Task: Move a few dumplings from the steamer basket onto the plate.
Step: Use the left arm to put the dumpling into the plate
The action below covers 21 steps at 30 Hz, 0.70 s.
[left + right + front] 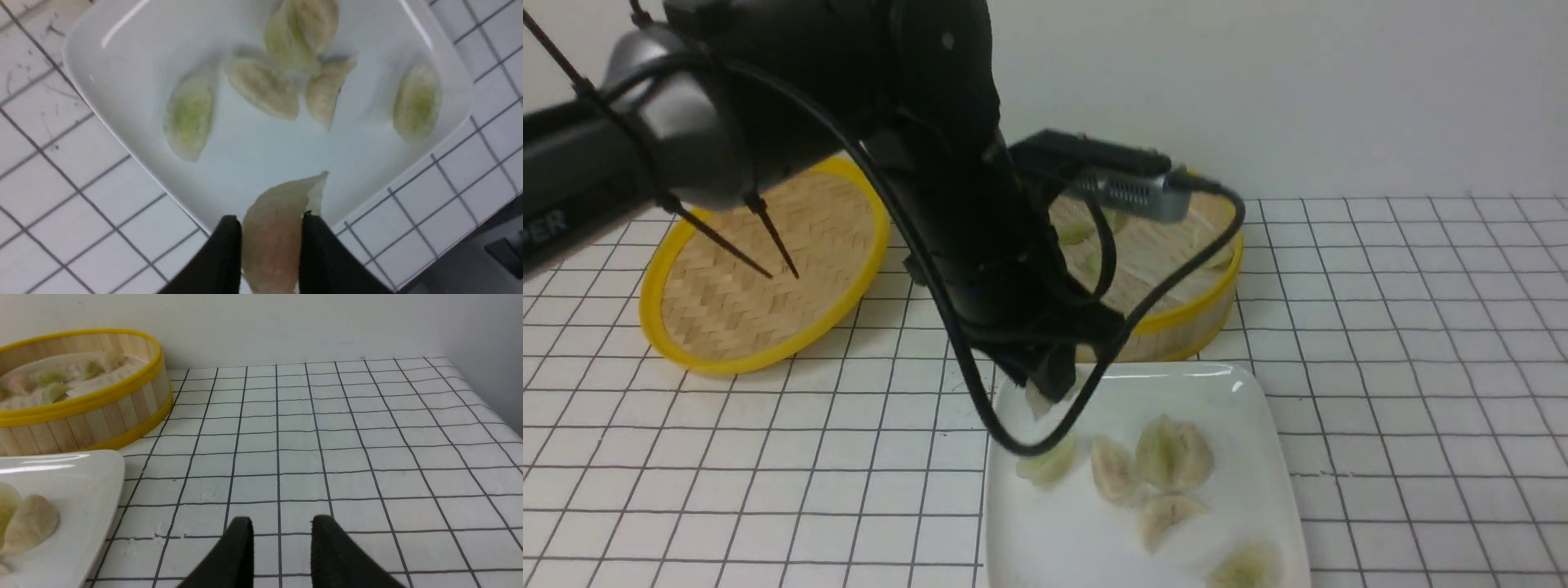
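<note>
My left gripper [267, 222] is shut on a pinkish dumpling [271, 237] and holds it over the plate's far left corner; it also shows in the front view [1045, 390]. The white square plate [1250, 457] holds several dumplings [1172, 451], pale green and beige, also seen in the left wrist view [261, 85]. The steamer basket [1201, 314] stands behind the plate, partly hidden by the left arm, with dumplings [51, 377] inside on the liner. My right gripper [282, 526] is open and empty over the bare table right of the plate [94, 486].
The shallow woven yellow-rimmed lid [760, 269] leans at the back left. The gridded white tabletop [1421, 343] ends at a wall behind the steamer [81, 412]. A cable loop [1029, 445] hangs from the left arm over the plate.
</note>
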Each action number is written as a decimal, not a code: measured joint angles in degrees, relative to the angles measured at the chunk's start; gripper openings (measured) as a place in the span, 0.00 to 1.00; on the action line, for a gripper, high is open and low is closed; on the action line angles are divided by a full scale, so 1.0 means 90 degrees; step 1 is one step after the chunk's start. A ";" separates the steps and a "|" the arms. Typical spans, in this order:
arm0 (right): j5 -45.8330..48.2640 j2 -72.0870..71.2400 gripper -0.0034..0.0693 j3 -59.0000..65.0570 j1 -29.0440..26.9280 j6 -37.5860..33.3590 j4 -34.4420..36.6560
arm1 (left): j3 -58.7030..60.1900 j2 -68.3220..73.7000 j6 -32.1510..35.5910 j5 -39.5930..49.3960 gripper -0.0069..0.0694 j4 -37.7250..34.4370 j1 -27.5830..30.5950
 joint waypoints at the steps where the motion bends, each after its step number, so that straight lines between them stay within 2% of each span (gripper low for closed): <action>1: 0.0000 0.0000 0.31 0.0000 0.0000 0.0000 0.0000 | 0.0307 0.0000 0.0005 -0.0109 0.30 0.0000 -0.0021; 6: 0.0000 0.0000 0.31 0.0000 0.0000 0.0000 0.0000 | 0.1125 0.0000 0.0038 -0.0724 0.30 -0.0099 -0.0036; 10: 0.0000 0.0000 0.31 0.0000 0.0000 0.0000 0.0000 | 0.1825 0.0005 0.0449 -0.1419 0.30 -0.0503 -0.0083; 21: 0.0000 0.0000 0.31 0.0000 0.0000 0.0000 0.0000 | 0.1958 0.0772 0.1171 -0.2294 0.30 -0.1290 -0.0118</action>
